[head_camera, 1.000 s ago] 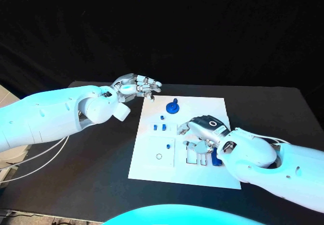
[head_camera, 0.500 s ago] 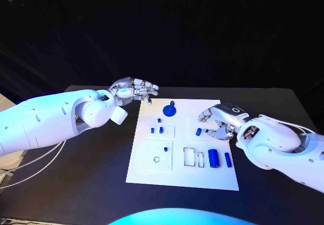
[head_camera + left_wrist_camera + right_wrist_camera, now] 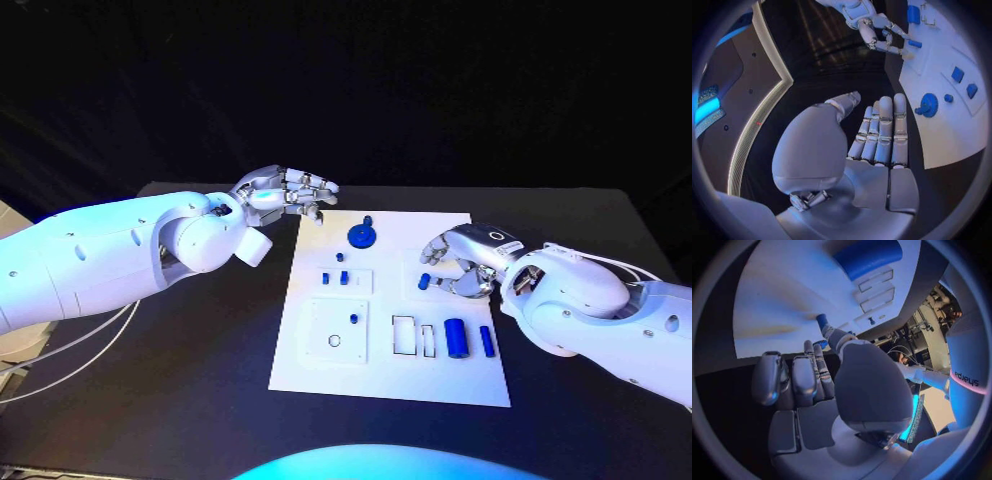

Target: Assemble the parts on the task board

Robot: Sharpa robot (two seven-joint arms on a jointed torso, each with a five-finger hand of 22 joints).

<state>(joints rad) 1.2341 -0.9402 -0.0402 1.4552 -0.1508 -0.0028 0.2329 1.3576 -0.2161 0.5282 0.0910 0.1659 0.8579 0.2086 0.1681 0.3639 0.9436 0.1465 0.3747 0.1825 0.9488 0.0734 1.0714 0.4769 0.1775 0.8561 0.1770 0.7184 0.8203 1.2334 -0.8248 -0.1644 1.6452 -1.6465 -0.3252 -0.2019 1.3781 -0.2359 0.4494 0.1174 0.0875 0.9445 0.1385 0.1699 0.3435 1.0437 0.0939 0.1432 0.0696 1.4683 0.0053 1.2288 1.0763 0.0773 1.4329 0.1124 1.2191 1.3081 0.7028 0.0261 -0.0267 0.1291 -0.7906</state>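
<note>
The task board [image 3: 389, 380] is lying flat in the middle of the black table [image 3: 173, 400], long side running away from the robot.

Parts on the board:
- A round blue disc with a knob [image 3: 362, 236] is sitting near the far edge.
- Two small blue pegs [image 3: 336, 278] are standing side by side in a square outline just below the disc.
- A short blue peg [image 3: 424, 282] is lying right of centre, right at the right hand's fingertips.
- A thick blue cylinder [image 3: 457, 338] and a thinner blue bar [image 3: 488, 341] are lying parallel near the right edge, beside two empty rectangular slots [image 3: 415, 335].
- A square plate area at lower left is carrying a small ring [image 3: 335, 340] and a tiny blue dot [image 3: 353, 319].

The right hand [image 3: 464, 262] is hovering over the board's right side, fingers curled downward. In the right wrist view its thumb tip [image 3: 831, 332] is close to the short blue peg [image 3: 821, 320]; it is not touching or pinching it.

The left hand [image 3: 289, 190] is hanging just off the board's far left corner. The left wrist view shows its fingers [image 3: 881, 132] lying straight and together, thumb apart, holding nothing, with the disc [image 3: 929, 105] nearby on the board.
</note>
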